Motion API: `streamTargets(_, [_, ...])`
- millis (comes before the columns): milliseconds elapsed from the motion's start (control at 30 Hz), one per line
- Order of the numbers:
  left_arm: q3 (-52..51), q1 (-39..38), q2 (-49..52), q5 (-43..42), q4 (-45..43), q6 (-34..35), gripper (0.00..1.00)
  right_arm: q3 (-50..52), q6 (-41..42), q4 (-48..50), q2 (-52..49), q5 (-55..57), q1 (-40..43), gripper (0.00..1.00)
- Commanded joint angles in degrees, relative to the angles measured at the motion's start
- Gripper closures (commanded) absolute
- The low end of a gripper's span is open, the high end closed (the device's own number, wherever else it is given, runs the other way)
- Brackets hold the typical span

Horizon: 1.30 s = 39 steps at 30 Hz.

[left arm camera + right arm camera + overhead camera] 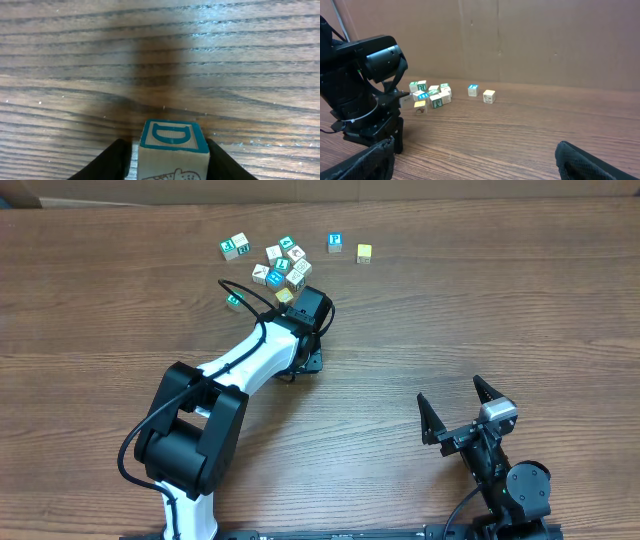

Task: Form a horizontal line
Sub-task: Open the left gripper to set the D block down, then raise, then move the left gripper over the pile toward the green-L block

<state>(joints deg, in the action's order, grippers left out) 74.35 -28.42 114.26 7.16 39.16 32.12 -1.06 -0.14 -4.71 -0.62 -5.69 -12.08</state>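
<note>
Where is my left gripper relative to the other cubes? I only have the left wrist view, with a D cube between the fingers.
Observer: The left gripper is at the robot-side edge of the jumble of white and teal cubes.
Operator: Any cubes apart from it?
Observer: Two to its right: a blue-and-white cube and a yellow cube, close together but not touching.
Operator: Is the right arm nearby?
Observer: No. The right gripper sits open at the near right, well away from the cubes.
</note>
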Motion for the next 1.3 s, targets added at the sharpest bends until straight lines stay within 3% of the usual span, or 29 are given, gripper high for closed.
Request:
streamTargets(0, [1.60,-0.11,1.14,0.72,0.00,-1.95,0.57,0.59,0.31,0.31,0.46,0.44,0.22,0.00])
streamTargets(100, [1.75,-0.11,1.14,0.72,0.00,-1.95,0.51,0.59,0.31,0.31,0.46,0.46,0.20,0.00])
streamTargets(200, [2.38,-0.11,1.14,0.72,0.15,-2.54,0.37,0.59,0.31,0.31,0.46,0.44,0.20,0.00])
streamTargets(267, [3.91,-0.09,1.11,0.81,1.38,-3.19,0.36,0.59,0.31,0.31,0.46,0.44,0.20,0.00])
streamTargets(367, [9.05,0.02,1.11,1.46,5.05,-6.99,0.32,0.59,0.31,0.31,0.46,0.44,0.20,0.00])
streamTargets(500, [16.68,0.07,1.11,5.14,9.84,-8.61,0.19,0.59,0.31,0.31,0.46,0.46,0.20,0.00])
streamTargets(633, [25.77,0.35,1.11,9.01,15.74,-9.90,0.14,0.59,0.31,0.31,0.46,0.44,0.20,0.00])
streamTargets(867, [37.92,2.08,1.11,11.67,22.16,-12.09,0.16,0.59,0.31,0.31,0.46,0.44,0.20,0.00])
streamTargets(1000, [41.31,3.30,1.11,11.65,23.80,-15.65,0.14,0.59,0.31,0.31,0.46,0.44,0.20,0.00])
streamTargets(1100, [42.18,4.44,1.11,11.72,24.02,-17.57,0.00,0.59,0.31,0.31,0.46,0.44,0.20,0.00])
streamTargets(1267, [42.18,5.18,1.11,11.93,25.18,-17.57,0.00,0.59,0.31,0.31,0.46,0.44,0.20,0.00])
